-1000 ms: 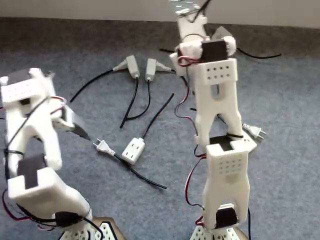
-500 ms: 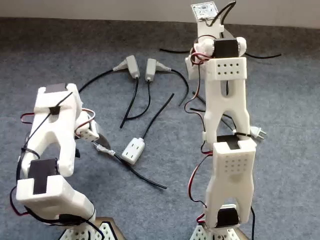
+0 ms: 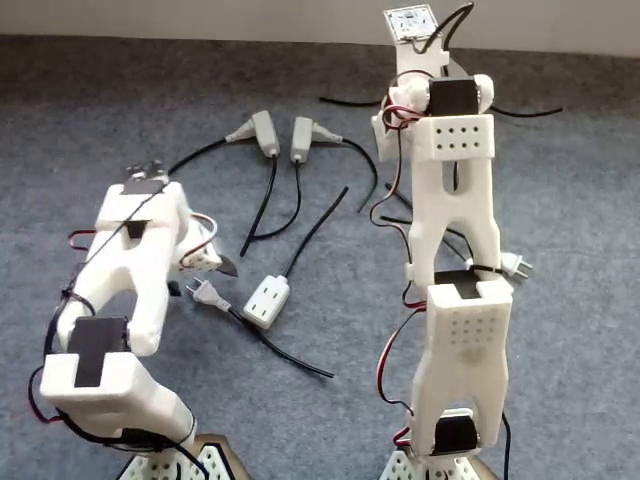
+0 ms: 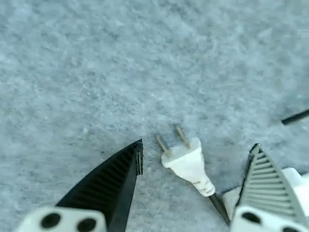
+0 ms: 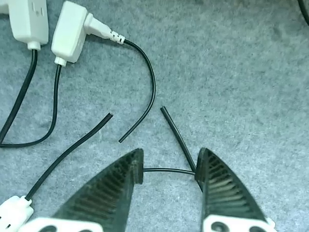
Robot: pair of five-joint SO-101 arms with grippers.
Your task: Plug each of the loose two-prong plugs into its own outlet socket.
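Observation:
A white two-prong plug (image 3: 203, 292) on a black cord lies on the grey carpet, just left of a white outlet socket (image 3: 266, 301). My left gripper (image 3: 200, 280) hangs right over it, open. In the left wrist view the plug (image 4: 187, 162) lies between the open fingers (image 4: 120, 179), prongs pointing away, untouched. A second loose plug (image 3: 512, 265) lies right of the right arm. My right gripper (image 5: 169, 164) is open over the carpet, with a thin black cord (image 5: 166, 170) running between its tips.
Two more outlet sockets (image 3: 264, 131) (image 3: 300, 139) lie at the back, each with a grey plug in it; they also appear as sockets (image 5: 70, 31) in the right wrist view. Loose black cords (image 3: 300, 240) cross the middle of the carpet.
The left arm has swung in and down, bringing its open gripper over the plug by the near socket. The right arm shifted to the right a second ago and has held still since.

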